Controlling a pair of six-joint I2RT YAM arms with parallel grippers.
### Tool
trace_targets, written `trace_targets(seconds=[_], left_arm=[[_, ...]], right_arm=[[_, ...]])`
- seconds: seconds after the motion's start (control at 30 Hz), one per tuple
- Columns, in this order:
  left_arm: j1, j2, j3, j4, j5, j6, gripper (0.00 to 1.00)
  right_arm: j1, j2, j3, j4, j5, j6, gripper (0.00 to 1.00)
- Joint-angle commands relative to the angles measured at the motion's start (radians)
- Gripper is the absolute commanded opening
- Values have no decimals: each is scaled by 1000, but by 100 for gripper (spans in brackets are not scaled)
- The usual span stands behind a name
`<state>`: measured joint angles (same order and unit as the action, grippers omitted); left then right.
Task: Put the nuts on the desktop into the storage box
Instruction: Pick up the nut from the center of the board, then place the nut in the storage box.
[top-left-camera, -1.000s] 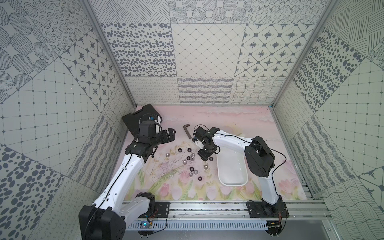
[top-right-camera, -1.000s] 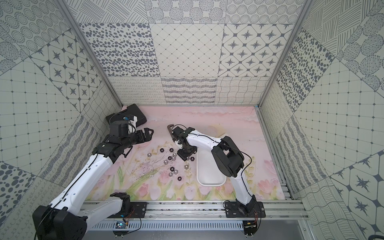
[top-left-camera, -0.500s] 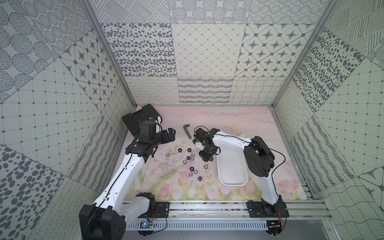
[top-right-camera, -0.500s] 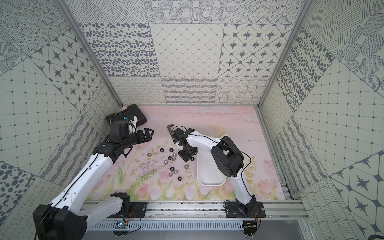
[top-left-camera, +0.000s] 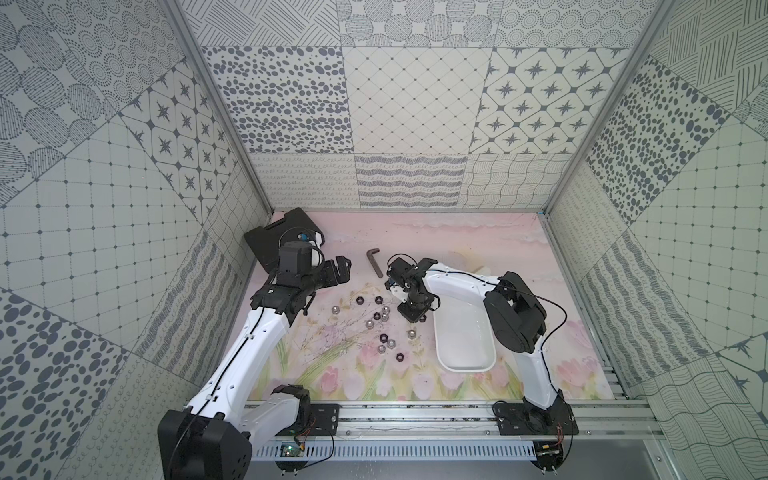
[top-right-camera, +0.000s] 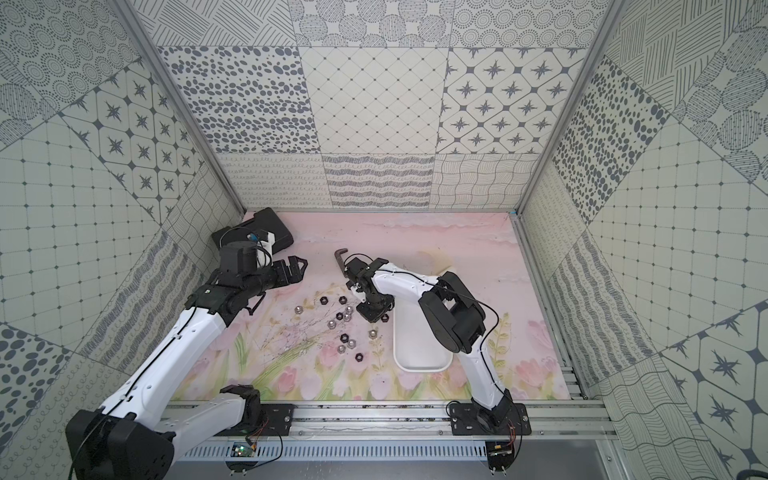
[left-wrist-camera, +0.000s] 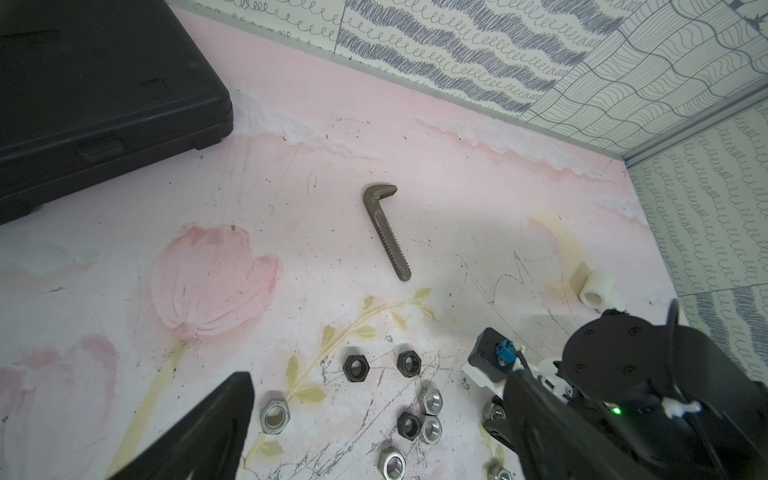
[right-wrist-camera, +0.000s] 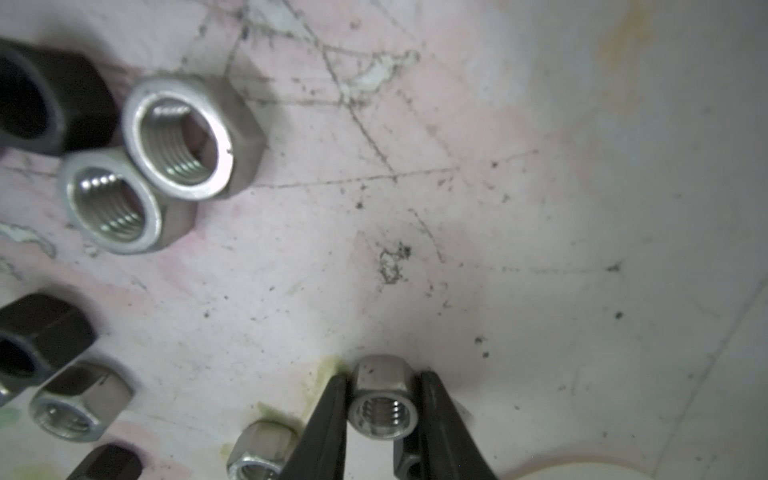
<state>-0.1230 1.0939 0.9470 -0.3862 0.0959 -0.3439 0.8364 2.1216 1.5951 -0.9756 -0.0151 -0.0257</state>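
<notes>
Robot test cell — patterned walls; rail-mounted arms.

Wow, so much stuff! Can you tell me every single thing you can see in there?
Silver nuts: about eight, shiny, scattered mid-desktop beside the storage box.
Black nuts: about six, black, mixed in with the silver ones.
Storage box: one, white, on the desktop next to the nuts; no nuts visible inside.
Tool case: one, black, back corner.
L-shaped metal bar: one, dark grey, behind the nuts.
Pipe piece: one, white, behind the right arm.
Desktop: one, pink with tulips, under everything.
Left tool: one, black, open, near the case.
Right tool: one, black, closed on one silver nut.
</notes>
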Motion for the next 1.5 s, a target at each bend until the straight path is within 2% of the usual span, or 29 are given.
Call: trace_targets(seconds=[0.0, 0.2, 0.33, 0.6, 0.93, 1.2, 1.47], left_arm=[[-2, -4, 0, -14, -4, 3, 99], [-2, 2, 7, -13, 4, 0, 99], [-2, -4, 9, -15, 5, 1, 99], [-1, -14, 8, -19, 7, 2, 99], [-2, -15, 10, -26, 13, -6, 99], [-1, -19, 12, -36, 8, -1, 99], [-1, -16, 10, -36, 9, 0, 99]], right_arm=[[6, -17, 16, 13, -14, 1, 20], [-4, -200, 25, 95, 15, 34, 18], [-53, -335, -18, 122, 38, 72, 20], [-192, -481, -275, 96, 84, 127, 22], [-209, -401, -411, 147, 73, 138, 21], [-209, -282, -372, 180, 95, 126, 25], [-204, -259, -338, 202, 81, 125, 28]])
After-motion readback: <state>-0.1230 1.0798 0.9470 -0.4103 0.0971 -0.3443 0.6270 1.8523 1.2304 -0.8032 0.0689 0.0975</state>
